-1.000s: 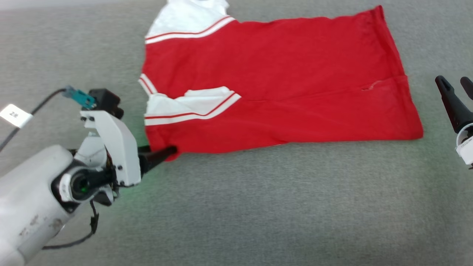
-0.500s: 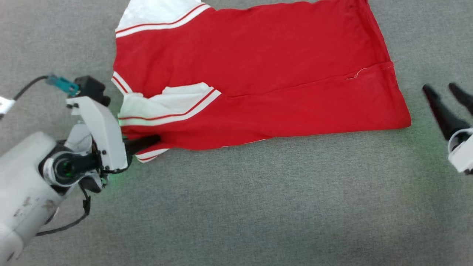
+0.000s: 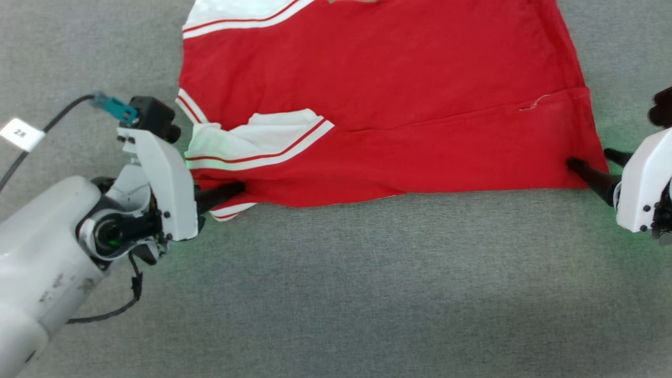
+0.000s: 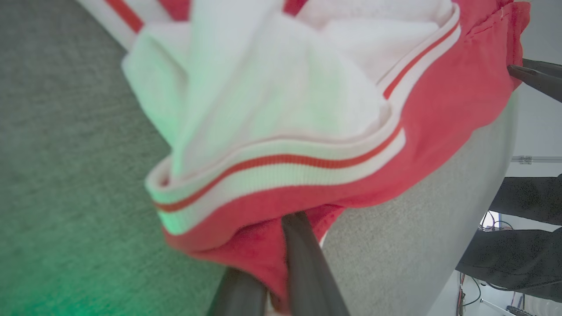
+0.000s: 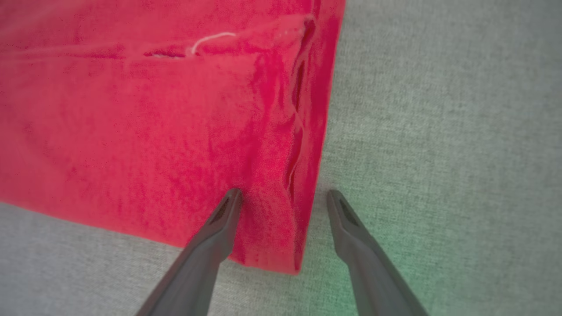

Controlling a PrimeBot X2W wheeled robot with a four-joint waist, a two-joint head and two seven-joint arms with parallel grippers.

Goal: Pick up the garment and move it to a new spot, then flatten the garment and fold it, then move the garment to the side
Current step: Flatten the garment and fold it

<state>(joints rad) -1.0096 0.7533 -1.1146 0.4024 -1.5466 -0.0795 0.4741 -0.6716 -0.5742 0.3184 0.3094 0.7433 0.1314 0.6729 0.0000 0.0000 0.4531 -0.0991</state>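
Note:
The garment [image 3: 399, 105], red with white striped-trim sleeves, lies folded lengthwise across the far part of the grey table. My left gripper [image 3: 237, 189] is shut on the garment's near left corner, below a white sleeve [image 3: 257, 142]. The left wrist view has red cloth [image 4: 439, 109] bunched between the closed fingers [image 4: 303, 263] of that gripper [image 4: 281, 228]. My right gripper [image 3: 590, 158] is open at the near right hem corner. In the right wrist view, that gripper [image 5: 284, 193] has one finger [image 5: 215, 237] on the red cloth [image 5: 131, 131] and the other on the table, with the hem edge between them.
Grey felt table surface [image 3: 367, 289] stretches bare toward me. A cable with a white tag [image 3: 21, 134] hangs off my left arm. In the left wrist view the table's edge [image 4: 505, 166] curves past something dark [image 4: 518, 245] beyond it.
My left gripper has shut on the garment's near left corner. My right gripper has come in from clear of the cloth to straddle the near right hem corner. The camera has shifted too.

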